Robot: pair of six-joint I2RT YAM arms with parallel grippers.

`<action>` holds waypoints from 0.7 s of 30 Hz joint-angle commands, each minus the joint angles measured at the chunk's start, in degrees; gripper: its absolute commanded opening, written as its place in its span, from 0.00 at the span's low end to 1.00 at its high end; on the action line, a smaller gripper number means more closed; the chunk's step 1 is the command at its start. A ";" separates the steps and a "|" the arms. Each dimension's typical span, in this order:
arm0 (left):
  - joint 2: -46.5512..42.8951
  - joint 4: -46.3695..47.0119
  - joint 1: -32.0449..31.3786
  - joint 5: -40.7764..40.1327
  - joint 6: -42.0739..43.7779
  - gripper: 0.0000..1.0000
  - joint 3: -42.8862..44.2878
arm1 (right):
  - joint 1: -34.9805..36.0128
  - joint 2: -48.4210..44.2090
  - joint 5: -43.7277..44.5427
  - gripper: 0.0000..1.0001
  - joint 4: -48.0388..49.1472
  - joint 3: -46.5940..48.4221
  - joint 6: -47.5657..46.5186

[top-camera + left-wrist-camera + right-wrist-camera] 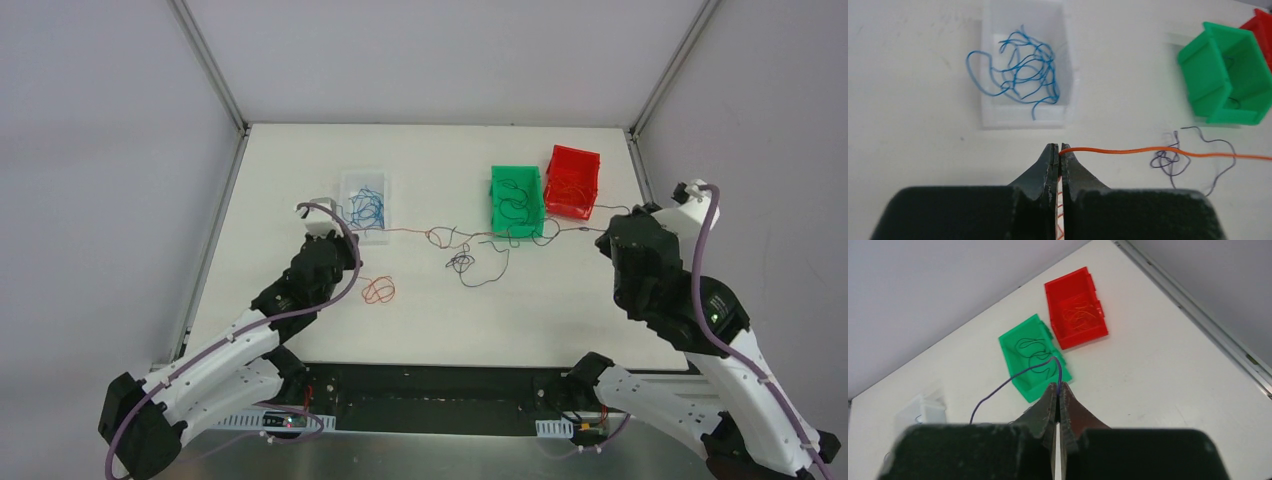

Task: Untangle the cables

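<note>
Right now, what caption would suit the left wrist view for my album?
Left end effector shut on a red cable, facing a white bin of blue cables.

The cables are hair-thin, curly wires. One red cable [1148, 151] runs nearly straight, left to right, only to the middle of the bench [560, 320], while a small red coil [378, 290] lies loose nearer the near edge, left of centre. A dark cable [462, 263] sits knotted in small loops at mid-bench just beside the red line, and a dark strand [1013, 377] lifts toward the right edge. Blue cables [1023, 75] lie bunched toward the far-left corner, black loops [515, 200] and orange strands [572, 183] toward the far-right corner.
</note>
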 commanded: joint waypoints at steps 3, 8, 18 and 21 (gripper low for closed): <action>-5.32 -12.73 1.93 -7.70 -8.41 0.00 -3.27 | -2.39 -4.35 5.61 0.00 -4.01 -1.99 3.05; -8.35 -21.14 4.25 -14.08 -16.79 0.00 -3.77 | -2.49 -3.90 8.94 0.00 -10.38 0.86 6.81; -13.39 -22.86 5.15 -11.49 -17.02 0.00 -5.72 | -2.51 -2.96 3.60 0.00 -11.12 1.16 5.00; -13.50 -24.12 5.19 -12.07 -15.59 0.00 -4.93 | -2.49 -3.49 3.33 0.00 -10.28 1.59 4.38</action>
